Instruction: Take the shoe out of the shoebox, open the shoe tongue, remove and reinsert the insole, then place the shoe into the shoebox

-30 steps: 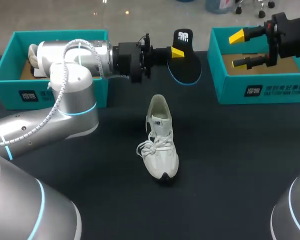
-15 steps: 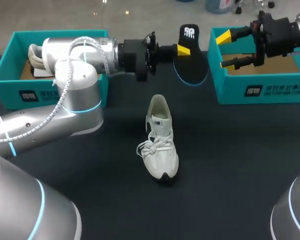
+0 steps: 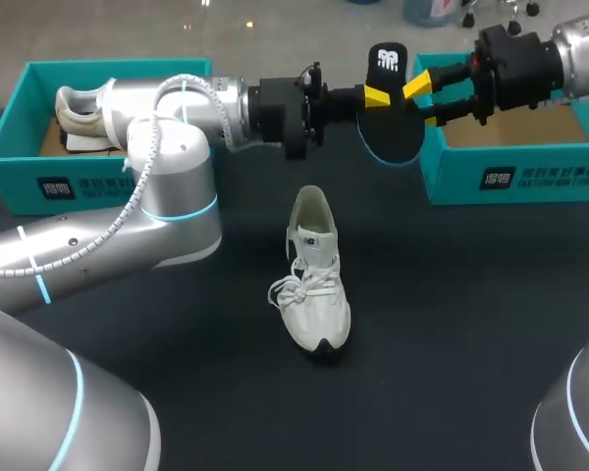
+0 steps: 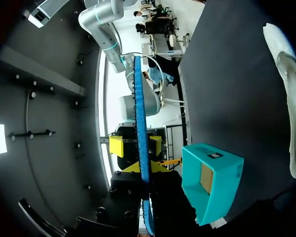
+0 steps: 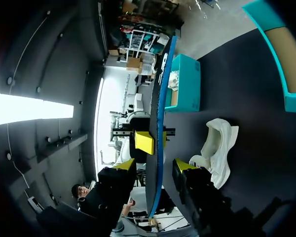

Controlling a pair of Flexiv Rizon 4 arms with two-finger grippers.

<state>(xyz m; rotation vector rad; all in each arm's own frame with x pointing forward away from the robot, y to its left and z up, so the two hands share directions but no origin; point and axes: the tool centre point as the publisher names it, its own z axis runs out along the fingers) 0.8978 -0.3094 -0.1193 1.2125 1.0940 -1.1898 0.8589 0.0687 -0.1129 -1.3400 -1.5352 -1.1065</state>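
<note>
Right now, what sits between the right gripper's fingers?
The black foam insole with a blue rim. In the right wrist view it stands edge-on inside the open right gripper, with no clear contact. The left gripper holds it.

Two teal shoeboxes: the left shoebox (image 3: 20,182) at ten o'clock, the right shoebox (image 3: 515,177) at two o'clock. Two white shoes: the loose shoe (image 3: 314,275) at centre, the boxed shoe (image 3: 79,108) at ten o'clock. One black insole (image 3: 391,132) at twelve o'clock. Two grippers: left gripper (image 3: 377,96), right gripper (image 3: 427,98).
</note>
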